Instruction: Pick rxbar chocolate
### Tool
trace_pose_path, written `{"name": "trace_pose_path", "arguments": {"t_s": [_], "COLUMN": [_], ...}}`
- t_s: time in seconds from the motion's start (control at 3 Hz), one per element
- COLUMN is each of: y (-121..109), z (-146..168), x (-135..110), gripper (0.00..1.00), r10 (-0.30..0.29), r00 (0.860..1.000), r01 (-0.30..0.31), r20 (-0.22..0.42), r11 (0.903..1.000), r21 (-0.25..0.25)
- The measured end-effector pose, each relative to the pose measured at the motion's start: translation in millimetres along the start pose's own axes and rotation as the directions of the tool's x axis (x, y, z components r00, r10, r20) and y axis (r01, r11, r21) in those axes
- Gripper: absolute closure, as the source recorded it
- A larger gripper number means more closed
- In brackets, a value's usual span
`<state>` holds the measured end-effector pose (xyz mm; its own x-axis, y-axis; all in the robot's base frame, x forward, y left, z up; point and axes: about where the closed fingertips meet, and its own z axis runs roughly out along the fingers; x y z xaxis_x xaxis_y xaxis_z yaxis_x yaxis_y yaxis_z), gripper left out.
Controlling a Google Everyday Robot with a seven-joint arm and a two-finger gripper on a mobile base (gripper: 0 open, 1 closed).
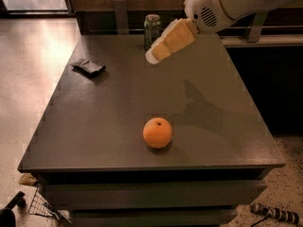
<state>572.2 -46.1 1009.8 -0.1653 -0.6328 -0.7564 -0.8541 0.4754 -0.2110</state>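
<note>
Camera view: a dark grey desk (118,112) fills most of the picture, seen from above and in front; the rxbar chocolate (88,66), a small flat dark crinkly wrapper, lies on the desk near its far left corner, close to the left edge; an orange (157,133) sits on the desk toward the near edge, about midway across, well apart from the bar; a green can (152,30) stands upright at the far edge, near the middle. The white arm (227,4) reaches in from the upper right; its pale tan claw (152,56) hangs above the far half of the desk, tilted down and to the left, its tip just in front of the can and partly overlapping it in the picture; whether the claw is open or closed cannot be told, and it holds nothing that shows; it is well to the right of the bar and touches nothing on the desk. The arm's shadow (203,110) falls on the desk right of the orange. A pale speckled floor (28,56) lies to the left.
</note>
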Motion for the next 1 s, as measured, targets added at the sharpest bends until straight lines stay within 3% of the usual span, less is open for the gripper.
{"name": "trace_pose_path", "arguments": {"t_s": [0.33,1.0], "y": [-1.7,-3.4], "z": [30.8,42.8], "x": [-16.0,-19.8], "gripper": [0.00,0.00], "r10": [0.087,0.083], "r00": [0.992,0.994], "r01": [-0.090,-0.086], "r20": [0.087,0.071], "r11": [0.9956,0.9954], "r21": [0.027,0.042]}}
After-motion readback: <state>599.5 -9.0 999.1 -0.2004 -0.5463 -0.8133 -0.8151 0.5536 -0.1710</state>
